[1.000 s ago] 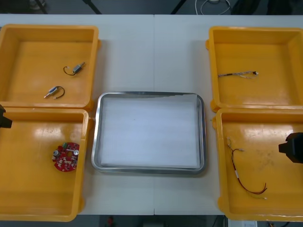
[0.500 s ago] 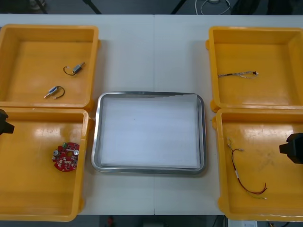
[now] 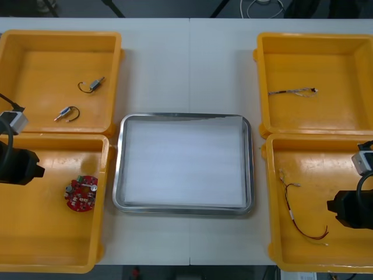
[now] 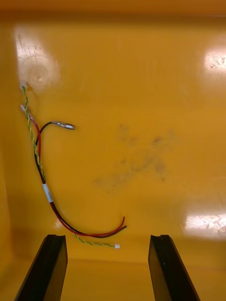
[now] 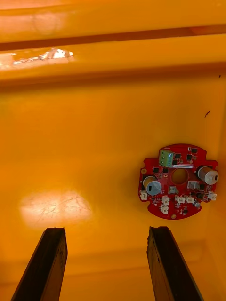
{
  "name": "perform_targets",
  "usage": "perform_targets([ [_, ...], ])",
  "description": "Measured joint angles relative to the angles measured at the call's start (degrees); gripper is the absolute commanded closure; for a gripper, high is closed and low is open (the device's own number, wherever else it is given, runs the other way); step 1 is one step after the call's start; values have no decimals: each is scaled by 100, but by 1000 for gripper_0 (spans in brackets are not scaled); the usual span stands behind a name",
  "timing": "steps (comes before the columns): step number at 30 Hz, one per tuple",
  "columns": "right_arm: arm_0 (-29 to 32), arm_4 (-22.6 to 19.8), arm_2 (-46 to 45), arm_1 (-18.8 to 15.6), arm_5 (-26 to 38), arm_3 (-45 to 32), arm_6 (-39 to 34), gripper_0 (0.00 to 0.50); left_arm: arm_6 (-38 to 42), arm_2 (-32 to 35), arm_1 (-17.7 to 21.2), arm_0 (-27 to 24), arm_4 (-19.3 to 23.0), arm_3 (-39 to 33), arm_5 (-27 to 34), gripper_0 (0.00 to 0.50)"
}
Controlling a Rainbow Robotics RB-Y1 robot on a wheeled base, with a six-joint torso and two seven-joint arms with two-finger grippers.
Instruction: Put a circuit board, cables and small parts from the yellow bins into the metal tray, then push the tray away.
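Stock at this moment: nothing loaded, all steps outstanding.

Metal tray (image 3: pixel 185 209): middle of the table (image 3: pixel 186 64), between the bins; white inside, bare; not yet pushed away.

Circuit board (image 3: pixel 81 193): round, red, lying flat on the floor of the near left bin (image 3: pixel 35 245); untouched.

Left gripper (image 3: pixel 20 166): over the near left bin, towards its outer side, apart from the board; in the left wrist view its fingers (image 5: pixel 106 230) stand wide apart with nothing between them, and the board (image 5: pixel 172 190) lies just beyond one fingertip, off the midline; judged to be lining up for a first pick.

Red and yellow cable (image 3: pixel 291 214): loose on the floor of the near right bin (image 3: pixel 332 175); untouched.

Right gripper (image 3: pixel 349 210): over the outer side of the near right bin, apart from the cable; in the right wrist view the fingers (image 4: pixel 107 237) are spread wide and hold nothing; the cable (image 4: pixel 47 193) curves up past one finger, its lower end just ahead of the gap.

Small metal parts: two, each with a dark wire loop, one (image 3: pixel 93 84) and another (image 3: pixel 65 113), in the far left bin (image 3: pixel 35 64); untouched.

Thin cable (image 3: pixel 291 91): in the far right bin (image 3: pixel 326 58); untouched.

Remaining, by judgement: board, cables and parts all to go into the tray, and then the push.
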Motion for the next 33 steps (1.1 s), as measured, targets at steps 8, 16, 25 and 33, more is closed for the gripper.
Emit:
perform_targets([
  [8, 467, 793, 818, 0, -975, -12, 0, 0, 131, -416, -155, 145, -334, -5, -469, 0],
  [16, 548, 1454, 1648, 1, -1354, 106, 0, 0, 600, -904, -365, 146, -927, -5, -663, 0],
  [25, 548, 1531, 2038, 2, -2102, 760, 1, 0, 787, -1478, -449, 147, -1435, 73, -1094, 0],
  [33, 548, 1529, 2182, 2, -2229, 1066, 6, 0, 788, -1741, -455, 162, -1588, 320, -1426, 0],
])
